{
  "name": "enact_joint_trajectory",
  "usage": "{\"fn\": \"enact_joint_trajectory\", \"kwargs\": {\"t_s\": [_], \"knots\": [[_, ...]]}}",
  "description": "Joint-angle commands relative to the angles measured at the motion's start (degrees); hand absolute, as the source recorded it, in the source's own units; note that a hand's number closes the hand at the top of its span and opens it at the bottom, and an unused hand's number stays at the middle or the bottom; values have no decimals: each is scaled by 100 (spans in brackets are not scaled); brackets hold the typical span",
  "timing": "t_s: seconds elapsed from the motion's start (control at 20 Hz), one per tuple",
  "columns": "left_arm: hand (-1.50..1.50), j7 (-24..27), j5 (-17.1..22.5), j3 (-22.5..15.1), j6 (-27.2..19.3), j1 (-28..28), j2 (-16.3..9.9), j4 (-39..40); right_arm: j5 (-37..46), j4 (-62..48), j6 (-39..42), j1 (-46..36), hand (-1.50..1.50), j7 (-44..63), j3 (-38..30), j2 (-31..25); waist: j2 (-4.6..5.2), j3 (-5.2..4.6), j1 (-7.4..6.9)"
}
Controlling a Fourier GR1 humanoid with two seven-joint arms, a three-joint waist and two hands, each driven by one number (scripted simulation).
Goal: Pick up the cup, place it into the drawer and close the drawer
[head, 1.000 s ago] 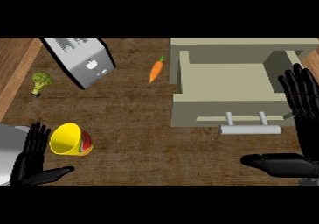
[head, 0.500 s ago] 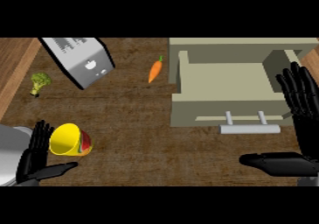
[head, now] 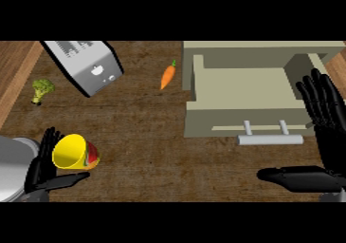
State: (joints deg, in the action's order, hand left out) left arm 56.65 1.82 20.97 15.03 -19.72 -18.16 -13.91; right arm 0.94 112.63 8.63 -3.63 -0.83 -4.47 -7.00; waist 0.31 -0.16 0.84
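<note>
Meanwhile, cup upright by the left hand, drawer standing open

Down at the lower left of the frame the yellow cup (head: 76,152) stands upright on the brown counter (head: 147,137), its open mouth facing up. That hand is spread, fingers straight and pointing up the frame just beside the cup's rim, thumb stretched out underneath it; nothing is curled round the cup, and I can't say for sure whether the fingers touch it.

Over at the right, the beige drawer (head: 249,92) is pulled out, its pale inside showing, with a silver handle (head: 269,139) along its near front. The right hand (head: 328,118) stands at the right edge beside the drawer, fingers straight and up, thumb jutting left below the handle, holding nothing.

A carrot (head: 168,77) lies just left of the drawer. At upper left sits a tilted silver toaster (head: 88,64), and a piece of broccoli (head: 41,88) lies near the left edge
</note>
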Motion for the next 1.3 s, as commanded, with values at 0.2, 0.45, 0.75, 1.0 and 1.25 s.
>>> {"fn": "enact_joint_trajectory", "kwargs": {"t_s": [0.2,0.45,0.75,1.0,1.25], "knots": [[-150,659,38,-59,647,-88,262,22,-135,55,129,112,-150,33,-35,-34,1,-2,17],[-150,574,166,-53,1188,-196,296,-84,156,-52,-28,18,-150,-32,110,66,13,-9,13],[150,445,219,-187,1793,-194,369,-231,-241,-167,153,-109,-150,-60,-168,-63,11,-8,20],[150,121,497,-90,2163,-415,405,-360,-270,-284,283,-41,-150,-174,-327,-241,4,-1,9],[150,673,416,-257,1862,-161,691,-781,-87,-57,194,163,-150,-76,-143,-130,-13,0,3]]}}
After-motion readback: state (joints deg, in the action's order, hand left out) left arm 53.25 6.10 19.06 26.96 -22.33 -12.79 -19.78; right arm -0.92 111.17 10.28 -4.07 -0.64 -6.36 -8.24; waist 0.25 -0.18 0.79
